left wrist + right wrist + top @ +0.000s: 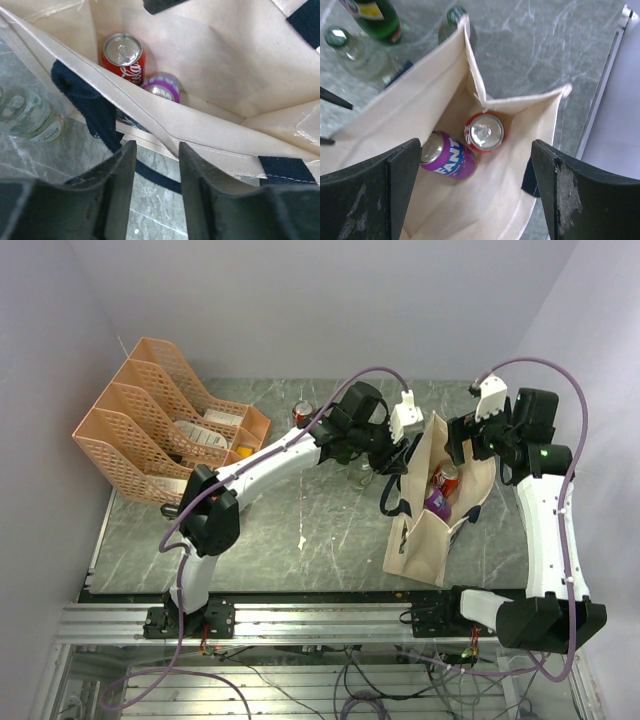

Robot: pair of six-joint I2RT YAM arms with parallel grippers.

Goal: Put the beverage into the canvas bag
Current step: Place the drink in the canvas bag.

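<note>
The cream canvas bag (425,540) stands open on the table with navy handles (90,107). Inside it are two beverages. A red cola can (484,132) stands upright and a purple Fanta can (447,156) lies tilted beside it; both also show in the left wrist view, the red can (123,55) and the purple can (162,86). My left gripper (156,150) is open at the bag's left rim (165,120), with nothing between its fingers. Above the bag's mouth my right gripper (475,152) is open wide and holds nothing.
Orange file trays (150,420) stand at the back left. Another red can (302,412) sits on the table behind the left arm. A green bottle (375,15) and clear bottles (355,50) stand just left of the bag. The table's right edge (605,85) is close to the bag.
</note>
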